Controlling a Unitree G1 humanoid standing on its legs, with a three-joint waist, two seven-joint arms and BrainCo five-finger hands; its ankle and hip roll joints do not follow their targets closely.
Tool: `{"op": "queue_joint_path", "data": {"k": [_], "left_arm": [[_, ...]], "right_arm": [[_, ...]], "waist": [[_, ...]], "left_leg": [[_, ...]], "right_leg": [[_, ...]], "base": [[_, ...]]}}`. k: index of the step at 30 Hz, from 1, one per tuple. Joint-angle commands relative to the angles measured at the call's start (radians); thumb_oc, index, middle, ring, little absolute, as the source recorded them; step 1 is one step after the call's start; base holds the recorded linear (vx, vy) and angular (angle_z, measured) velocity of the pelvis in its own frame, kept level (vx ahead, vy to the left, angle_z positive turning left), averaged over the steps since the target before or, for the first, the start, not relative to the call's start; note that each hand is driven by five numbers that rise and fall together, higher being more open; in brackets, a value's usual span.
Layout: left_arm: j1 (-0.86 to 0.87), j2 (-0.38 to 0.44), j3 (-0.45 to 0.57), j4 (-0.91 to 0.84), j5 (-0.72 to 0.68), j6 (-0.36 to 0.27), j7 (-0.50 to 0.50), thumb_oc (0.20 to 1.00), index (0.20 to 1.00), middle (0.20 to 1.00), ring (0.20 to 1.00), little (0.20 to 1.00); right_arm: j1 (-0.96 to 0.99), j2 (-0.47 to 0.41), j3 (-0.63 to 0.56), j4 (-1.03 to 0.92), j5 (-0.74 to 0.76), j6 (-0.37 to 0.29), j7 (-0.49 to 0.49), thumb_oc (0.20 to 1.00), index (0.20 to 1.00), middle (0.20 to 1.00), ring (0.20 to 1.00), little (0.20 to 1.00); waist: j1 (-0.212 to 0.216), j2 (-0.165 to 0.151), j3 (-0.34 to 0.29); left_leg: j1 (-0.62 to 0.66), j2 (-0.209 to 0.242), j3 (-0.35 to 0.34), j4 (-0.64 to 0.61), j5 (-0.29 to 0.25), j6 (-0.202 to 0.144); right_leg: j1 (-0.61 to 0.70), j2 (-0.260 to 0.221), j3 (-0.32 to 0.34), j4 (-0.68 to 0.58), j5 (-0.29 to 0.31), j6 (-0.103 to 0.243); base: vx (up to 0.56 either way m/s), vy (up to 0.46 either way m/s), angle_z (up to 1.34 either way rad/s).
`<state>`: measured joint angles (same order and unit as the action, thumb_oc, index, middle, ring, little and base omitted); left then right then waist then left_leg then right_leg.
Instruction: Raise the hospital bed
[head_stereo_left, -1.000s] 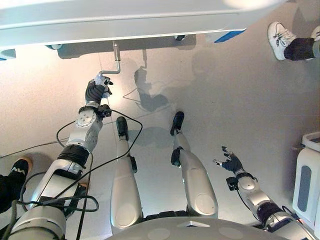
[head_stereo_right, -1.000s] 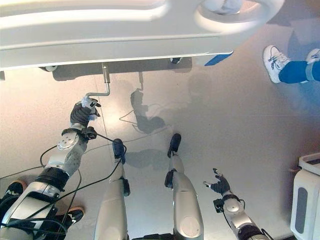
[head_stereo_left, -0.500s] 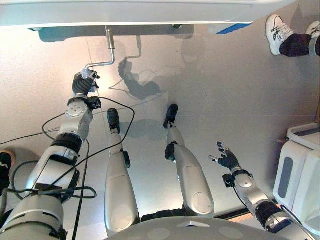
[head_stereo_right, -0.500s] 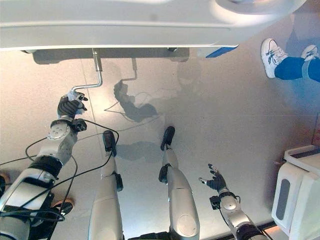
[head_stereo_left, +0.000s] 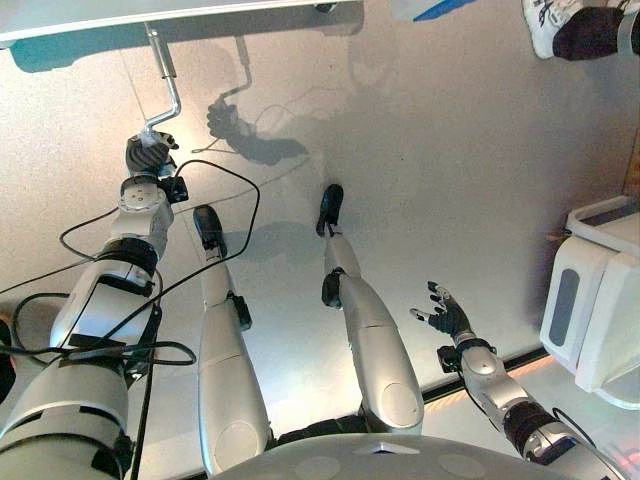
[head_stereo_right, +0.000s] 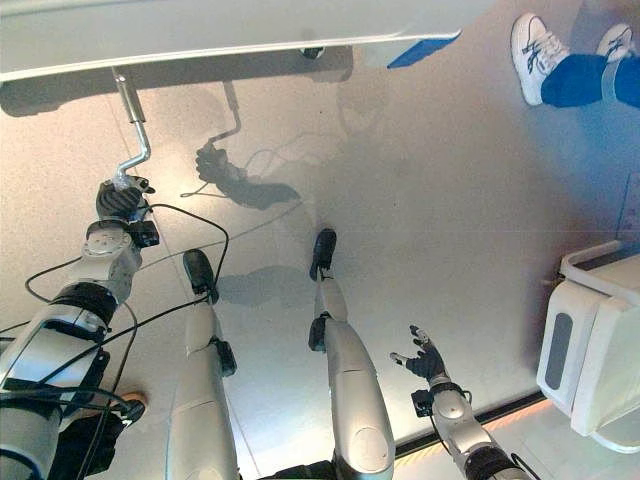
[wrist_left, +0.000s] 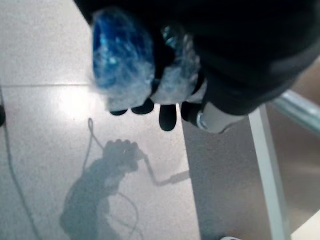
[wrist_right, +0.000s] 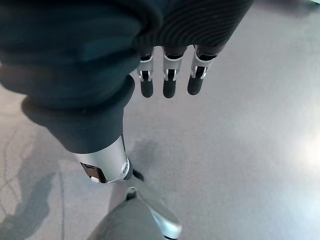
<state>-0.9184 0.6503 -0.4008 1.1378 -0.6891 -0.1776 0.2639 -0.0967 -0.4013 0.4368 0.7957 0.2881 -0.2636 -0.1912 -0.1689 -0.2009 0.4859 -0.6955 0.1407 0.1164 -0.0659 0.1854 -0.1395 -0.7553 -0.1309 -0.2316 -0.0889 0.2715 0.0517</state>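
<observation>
right hand (head_stereo_left: 443, 315) hanging idle near me, fingers spread, holding nothing | left hand (head_stereo_left: 147, 155) reaching out low, fingers wrapping the crank handle (head_stereo_left: 166, 98) | crank sticking out from under the bed (head_stereo_right: 200, 35) edge | mid-cranking I'd say, next I'm needing another full turn

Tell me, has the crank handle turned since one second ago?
Yes. The crank handle in the left hand has swung away from the edge of the bed.
</observation>
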Motion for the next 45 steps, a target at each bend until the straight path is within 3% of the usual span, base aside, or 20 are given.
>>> {"op": "queue_joint_path", "data": {"k": [1, 20, 28, 29, 36, 39, 45], "left_arm": [[-0.103, 0.033, -0.007, 0.010, 0.074, -0.017, 0.001, 0.200, 0.200, 0.200, 0.200, 0.200], [-0.238, -0.045, -0.066, -0.010, 0.110, -0.027, 0.039, 0.200, 0.200, 0.200, 0.200, 0.200], [-0.249, -0.064, -0.074, -0.033, 0.111, -0.033, 0.044, 0.200, 0.200, 0.200, 0.200, 0.200], [-0.246, -0.100, -0.085, -0.103, 0.095, -0.053, 0.049, 0.200, 0.200, 0.200, 0.200, 0.200], [-0.229, -0.108, -0.088, -0.141, 0.089, -0.060, 0.050, 0.200, 0.200, 0.200, 0.200, 0.200], [-0.155, -0.127, -0.083, -0.248, 0.058, -0.084, 0.039, 0.200, 0.200, 0.200, 0.200, 0.200], [-0.063, -0.169, -0.075, -0.328, 0.048, -0.092, 0.033, 0.200, 0.200, 0.200, 0.200, 0.200]], "right_arm": [[0.005, -0.034, 0.003, -0.030, 0.046, -0.025, -0.019, 1.000, 1.000, 1.000, 1.000, 1.000], [-0.018, -0.056, 0.022, -0.060, 0.056, -0.046, -0.046, 1.000, 1.000, 1.000, 1.000, 1.000], [-0.018, -0.062, 0.026, -0.066, 0.049, -0.048, -0.047, 1.000, 1.000, 1.000, 1.000, 1.000], [-0.022, -0.061, 0.034, -0.064, 0.034, -0.046, -0.050, 1.000, 1.000, 1.000, 1.000, 1.000], [-0.021, -0.064, 0.031, -0.065, 0.024, -0.045, -0.051, 1.000, 1.000, 1.000, 1.000, 1.000], [-0.027, -0.063, 0.022, -0.045, 0.011, -0.036, -0.044, 1.000, 1.000, 1.000, 1.000, 1.000], [-0.021, -0.062, 0.002, -0.028, 0.002, -0.027, -0.043, 1.000, 1.000, 1.000, 1.000, 1.000]], "waist": [[0.000, -0.005, 0.033], [-0.074, 0.032, 0.034], [-0.080, 0.037, 0.034], [-0.093, 0.039, 0.033], [-0.095, 0.040, 0.033], [-0.090, 0.048, 0.023], [-0.071, 0.088, 0.014]], "left_leg": [[-0.029, -0.072, 0.011, -0.021, -0.042, 0.084], [-0.063, -0.055, 0.080, -0.021, -0.057, 0.076], [-0.061, -0.055, 0.092, -0.021, -0.061, 0.076], [-0.035, -0.051, 0.114, -0.021, -0.069, 0.071], [-0.018, -0.048, 0.120, -0.021, -0.073, 0.070], [0.043, -0.042, 0.099, -0.021, -0.079, 0.065], [0.077, -0.054, 0.078, -0.021, -0.075, 0.067]], "right_leg": [[0.014, 0.009, -0.001, 0.002, -0.002, 0.128], [-0.107, 0.047, 0.096, 0.012, 0.004, 0.107], [-0.119, 0.054, 0.111, 0.019, 0.001, 0.107], [-0.120, 0.072, 0.127, 0.033, -0.004, 0.108], [-0.114, 0.079, 0.134, 0.040, -0.009, 0.105], [-0.061, 0.091, 0.135, 0.039, -0.015, 0.098], [-0.011, 0.081, 0.120, 0.040, -0.027, 0.086]], "base": [[0.00, -0.028, -0.04], [0.01, -0.029, -0.12], [0.01, -0.026, -0.07], [0.03, -0.106, -0.01], [0.01, -0.031, -0.10], [0.01, -0.080, -0.02], [0.00, -0.006, 0.00]]}}
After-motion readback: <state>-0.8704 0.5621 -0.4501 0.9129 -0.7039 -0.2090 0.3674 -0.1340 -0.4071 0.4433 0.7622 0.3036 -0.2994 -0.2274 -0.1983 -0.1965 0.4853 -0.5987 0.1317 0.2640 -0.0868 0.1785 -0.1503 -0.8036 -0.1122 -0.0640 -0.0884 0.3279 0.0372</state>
